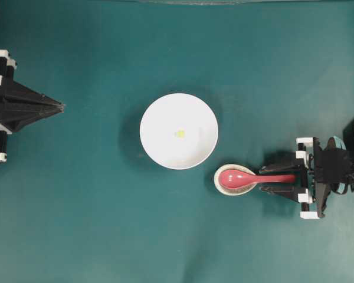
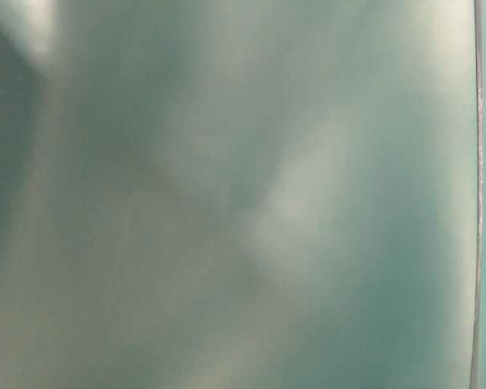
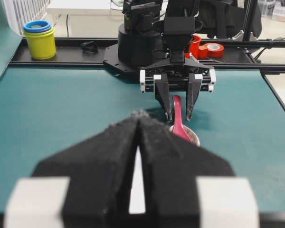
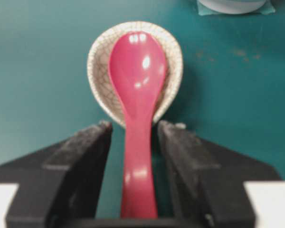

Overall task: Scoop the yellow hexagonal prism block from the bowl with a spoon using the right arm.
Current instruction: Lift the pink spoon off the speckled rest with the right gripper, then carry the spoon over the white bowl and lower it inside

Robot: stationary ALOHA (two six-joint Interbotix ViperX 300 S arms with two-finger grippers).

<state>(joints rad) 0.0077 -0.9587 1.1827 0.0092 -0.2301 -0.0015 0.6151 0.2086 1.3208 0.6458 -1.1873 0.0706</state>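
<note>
A large round plain white bowl [image 1: 179,131] sits near the middle of the teal worktop [image 1: 94,224], and the tiny bright yellow faceted block [image 1: 180,134] lies inside it, close to the centre of the bowl's floor. Just beside the bowl, at its lower right in the overhead view, stands a small speckled oval dish [image 1: 235,180] with a crackled cream glaze; bowl and dish are close, though whether their rims touch cannot be told. The glossy pink-red soup spoon [image 1: 253,177] rests with its deep scoop in this dish and its straight handle reaching out toward the right arm. The right arm's black pointed gripper [image 4: 133,137] has its jaws spread wide, one finger on each side of the spoon handle; in the right wrist view a gap shows between the handle and each foam-lined finger [image 4: 88,152], so the spoon is straddled but not gripped. The left arm's black pointed gripper [image 1: 58,106] is parked at the left edge of the worktop, well apart from the bowl, with its jaws pressed together to a point and nothing between them. Behind the right arm's base, the left wrist view shows a stack of yellow and blue cups [image 3: 39,39] and rolls of red tape [image 3: 210,49]. The table-level view is a blurred teal-grey wash.
</note>
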